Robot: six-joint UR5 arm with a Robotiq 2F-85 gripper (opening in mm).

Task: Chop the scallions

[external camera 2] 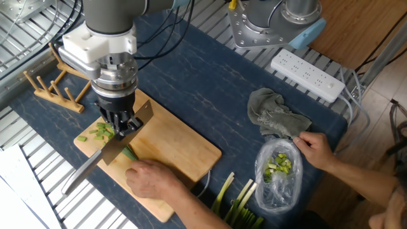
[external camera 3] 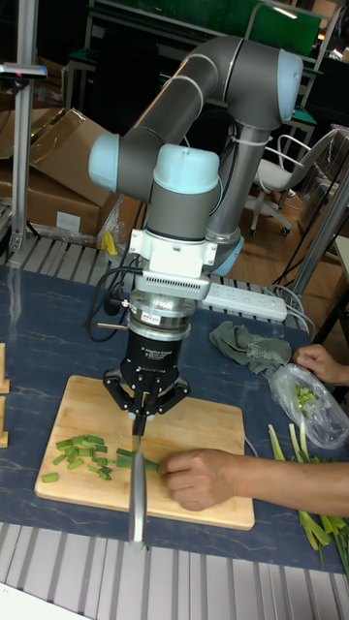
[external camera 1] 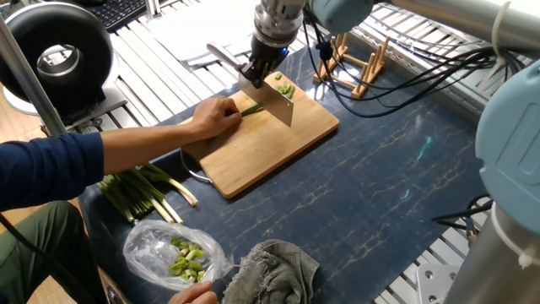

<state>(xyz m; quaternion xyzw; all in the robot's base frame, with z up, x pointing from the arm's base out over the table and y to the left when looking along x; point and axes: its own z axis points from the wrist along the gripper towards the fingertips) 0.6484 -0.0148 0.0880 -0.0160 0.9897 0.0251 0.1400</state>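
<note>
My gripper (external camera 1: 258,66) (external camera 2: 121,122) (external camera 3: 142,413) hangs over the wooden cutting board (external camera 1: 261,148) (external camera 2: 181,147) (external camera 3: 208,421), shut on a knife (external camera 1: 278,101) (external camera 2: 126,138) (external camera 3: 137,484). The blade is down across a slender green scallion (external camera 1: 251,110) (external camera 2: 131,154) (external camera 3: 130,458). A person's hand (external camera 1: 211,116) (external camera 2: 150,179) (external camera 3: 199,477) pins the scallion's other end to the board. Short cut green bits (external camera 1: 285,87) (external camera 2: 99,131) (external camera 3: 81,450) lie on the far side of the blade from the hand.
A bundle of thicker stalks (external camera 1: 139,190) (external camera 2: 235,203) lies off the board near the person. Their other hand holds a clear bag of pale chunks (external camera 1: 173,253) (external camera 2: 278,170) beside a grey cloth (external camera 1: 272,268) (external camera 2: 275,114). A wooden rack (external camera 1: 354,59) (external camera 2: 54,89) and power strip (external camera 2: 308,75) sit nearby.
</note>
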